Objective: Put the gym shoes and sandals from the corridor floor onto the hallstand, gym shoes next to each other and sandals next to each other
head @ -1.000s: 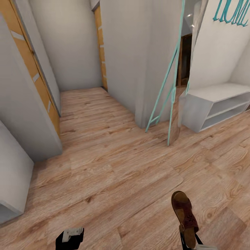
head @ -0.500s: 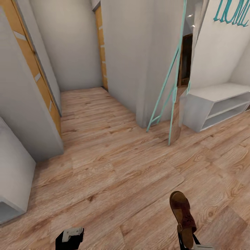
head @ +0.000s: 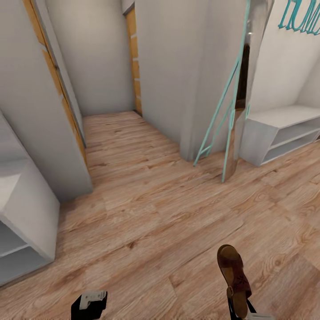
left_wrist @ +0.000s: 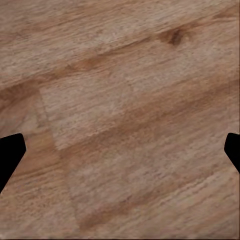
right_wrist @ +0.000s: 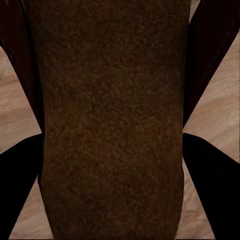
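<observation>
Fingers (right_wrist: 202, 175) of the right gripper (head: 242, 311) close on a brown sandal (head: 234, 278) — in the right wrist view their dark tips press against both long edges of the sole, which runs straight out between them. In the head view the sandal sticks forward from the gripper, clear of the floor (head: 146, 209), its long axis in line with the arm and its rounded end pointing away from the robot.

Left gripper (head: 90, 303) hangs low over bare planks. In the left wrist view its fingers (left_wrist: 9, 152) stand wide apart, one at each edge of the frame, with nothing between them.

What the coming move turns on, as I judge it: the rack (head: 278, 133) lies well off to the left of the loaded fingers, on the other side from the teal-framed mirror (head: 222, 115) that stands at the wall corner (head: 191, 80). The right arm is the farther one but already carries the shoe, so the base has to close that gap — and the sandal should come in lengthwise over the flat top or an open shelf. A second white unit (head: 22, 222) sits far over on the right gripper's side. Where the other sandal and the gym shoes lie cannot be told.
</observation>
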Motion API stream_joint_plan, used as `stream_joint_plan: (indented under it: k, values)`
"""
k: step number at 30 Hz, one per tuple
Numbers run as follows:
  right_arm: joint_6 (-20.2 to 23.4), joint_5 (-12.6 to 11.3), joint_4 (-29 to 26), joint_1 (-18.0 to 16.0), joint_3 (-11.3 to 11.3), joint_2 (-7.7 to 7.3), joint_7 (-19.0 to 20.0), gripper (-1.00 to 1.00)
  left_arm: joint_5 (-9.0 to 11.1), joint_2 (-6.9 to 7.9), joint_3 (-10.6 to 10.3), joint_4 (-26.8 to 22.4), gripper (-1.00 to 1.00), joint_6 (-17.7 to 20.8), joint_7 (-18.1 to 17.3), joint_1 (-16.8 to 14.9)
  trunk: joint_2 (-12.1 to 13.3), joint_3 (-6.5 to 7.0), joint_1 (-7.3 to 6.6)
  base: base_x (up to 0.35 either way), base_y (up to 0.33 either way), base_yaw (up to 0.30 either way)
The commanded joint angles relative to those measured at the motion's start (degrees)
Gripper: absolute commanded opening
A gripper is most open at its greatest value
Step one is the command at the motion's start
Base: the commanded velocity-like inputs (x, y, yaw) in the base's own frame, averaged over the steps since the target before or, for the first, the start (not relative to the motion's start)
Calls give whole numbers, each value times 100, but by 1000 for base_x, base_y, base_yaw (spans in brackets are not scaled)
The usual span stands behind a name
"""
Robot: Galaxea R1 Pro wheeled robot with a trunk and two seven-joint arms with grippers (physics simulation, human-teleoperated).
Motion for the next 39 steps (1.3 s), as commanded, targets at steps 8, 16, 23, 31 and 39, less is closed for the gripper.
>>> stream_joint_plan:
  k: [8,16,23,31,39]
  values:
    - [-18,19,2,-3,-38,0,11,-100,18,1,-10,-1,100,-19,12,-3,-2,-4,-3,-214,258,0]
    - [-18,19,2,-3,-38,0,12,-100,18,1,-10,-7,100,-19,12,-3,-2,-4,-3,-227,246,0]
    - [-18,19,2,-3,-38,4,10,-100,18,1,-10,-12,100,-19,12,-3,-2,-4,-3,-234,238,0]
    - [-18,19,2,-3,-38,9,10,-100,18,1,-10,-12,100,-19,12,-3,-2,-4,-3,-235,237,0]
    - [-18,10,-4,-3,-41,12,4,-100,18,1,-10,-13,100,-19,12,-3,-2,-3,-3,-169,161,9]
